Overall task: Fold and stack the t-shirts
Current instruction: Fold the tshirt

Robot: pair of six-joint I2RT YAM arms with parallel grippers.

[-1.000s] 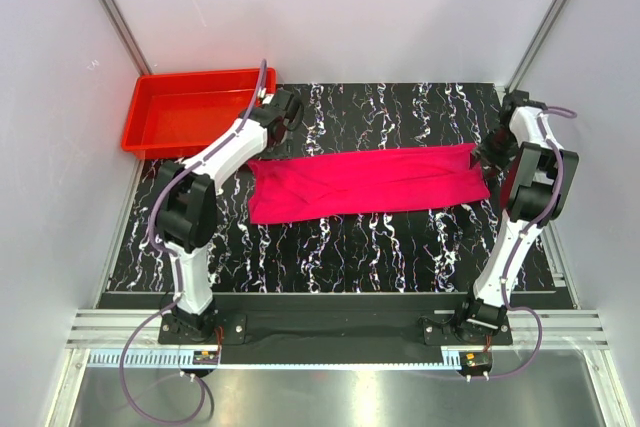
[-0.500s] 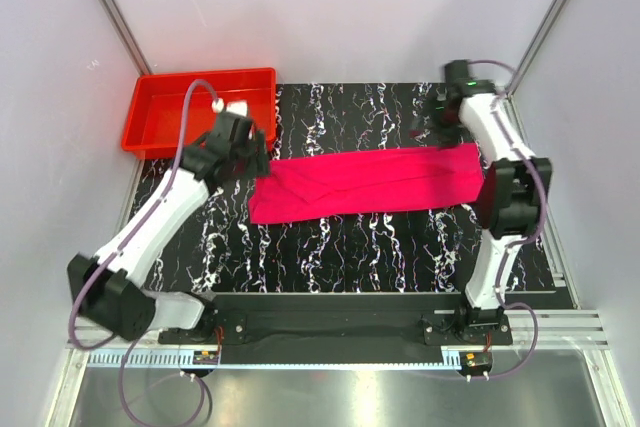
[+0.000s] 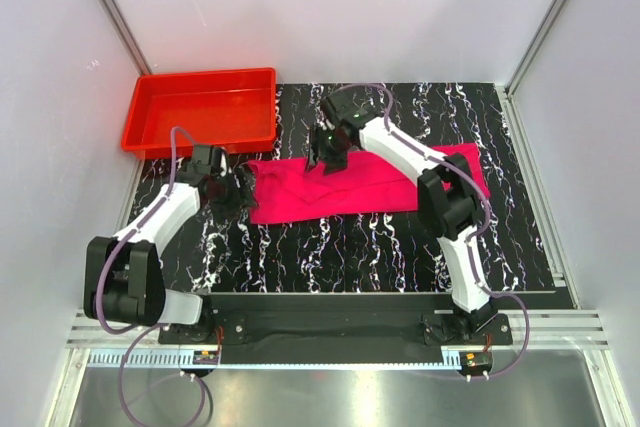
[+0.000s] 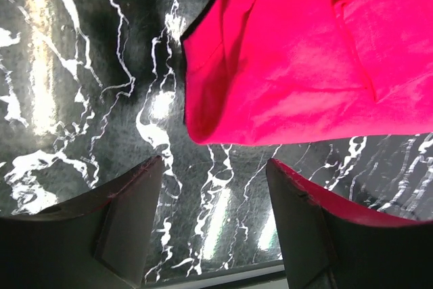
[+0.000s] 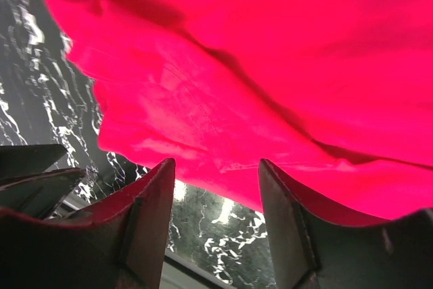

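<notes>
Black, white-veined tabletop (image 3: pixel 380 237) holds the magenta t-shirt (image 3: pixel 300 197), folded into a long band across the middle of the top view. The left gripper (image 3: pixel 238 197) sits at the band's left end, jaws apart, with the cloth's corner just beyond its fingertips. The right gripper (image 3: pixel 325 155), jaws also apart, is over the band's upper edge, with cloth showing between its fingers.

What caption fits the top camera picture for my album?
Left gripper and right gripper, both open, hover at a pink t-shirt; red tray nearby.
</notes>
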